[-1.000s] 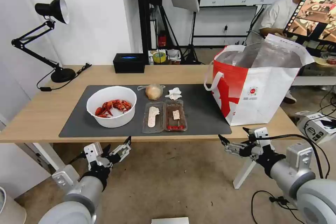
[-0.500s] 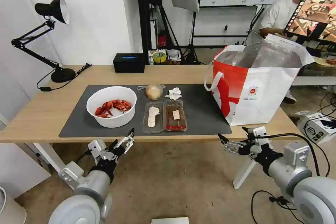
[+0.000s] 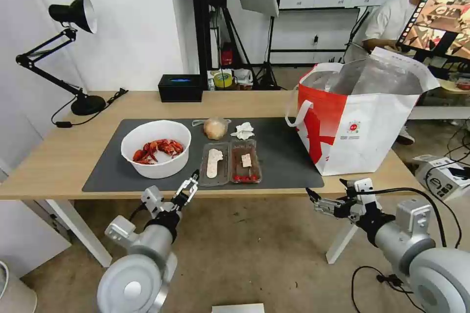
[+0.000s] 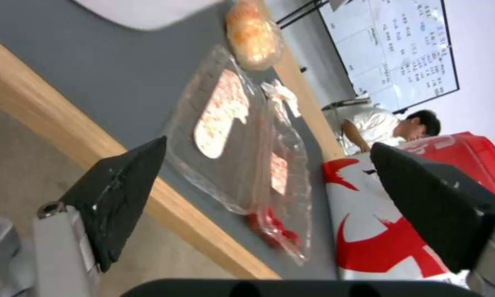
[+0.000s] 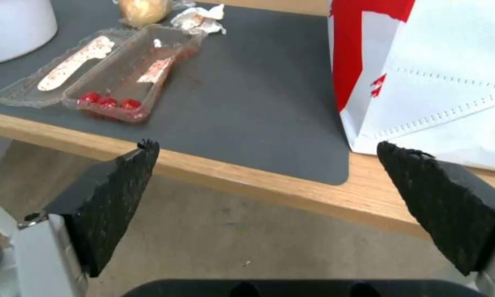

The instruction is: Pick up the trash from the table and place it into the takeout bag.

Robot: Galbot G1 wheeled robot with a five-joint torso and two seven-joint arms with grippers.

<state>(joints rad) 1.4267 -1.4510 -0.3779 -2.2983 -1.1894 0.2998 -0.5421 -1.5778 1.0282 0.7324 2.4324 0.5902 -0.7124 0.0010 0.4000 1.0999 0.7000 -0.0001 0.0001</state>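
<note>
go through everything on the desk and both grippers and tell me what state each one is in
Takeout bag: upright, mouth open.
Plastic tray: lid open flat, tomatoes inside.
Bowl: upright, holding crayfish shells.
Tissue: crumpled.
Bun: bagged.
Left gripper: open, at the desk's front edge.
Right gripper: open, empty.

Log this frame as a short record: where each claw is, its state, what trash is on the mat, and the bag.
left claw: open, at the table's near edge, facing the tray
right claw: open, below the edge near the bag
held: nothing
on the mat: bowl, tray, bun, tissue
bag: upright, open, at the mat's right end
</note>
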